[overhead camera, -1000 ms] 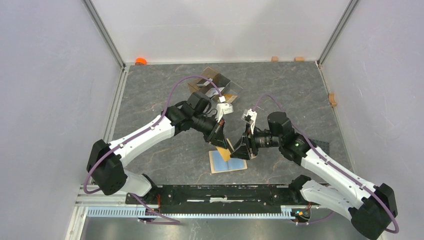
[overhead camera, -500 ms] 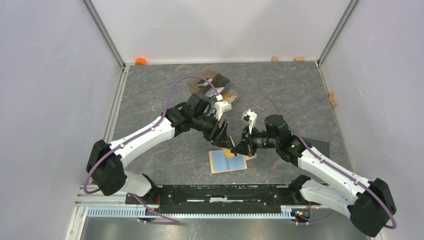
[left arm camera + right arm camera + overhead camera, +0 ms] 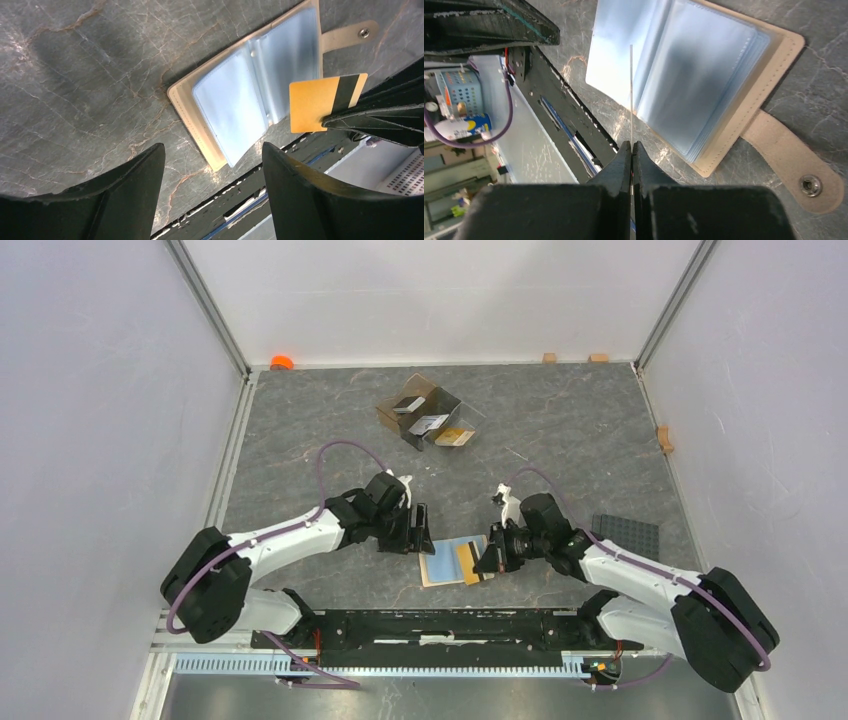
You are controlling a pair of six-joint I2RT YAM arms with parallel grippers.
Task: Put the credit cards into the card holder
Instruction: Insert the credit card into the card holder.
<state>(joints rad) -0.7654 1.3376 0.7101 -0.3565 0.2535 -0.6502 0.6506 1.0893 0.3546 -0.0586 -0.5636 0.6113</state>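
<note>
The tan card holder (image 3: 440, 565) lies open on the table near the front rail, its light blue pockets (image 3: 245, 95) facing up and its snap tab (image 3: 799, 170) lying flat. My right gripper (image 3: 631, 145) is shut on an orange-gold credit card (image 3: 315, 102) with a black stripe. It holds the card on edge just above the holder's right half (image 3: 467, 562). My left gripper (image 3: 212, 147) is open and holds nothing, just left of the holder (image 3: 420, 530). More credit cards (image 3: 430, 423) lie in a clear brown-tinted box at the back.
The clear divided box (image 3: 392, 415) stands at the back centre. A black grid mat (image 3: 625, 537) lies at the right behind my right arm. The black front rail (image 3: 450, 625) runs close to the holder. Small wooden blocks (image 3: 664, 438) and an orange object (image 3: 281, 362) sit by the walls.
The left gripper let go of the orange-gold card and drew back left and down, open. The right gripper shut on the card and lowered it over the open holder.
</note>
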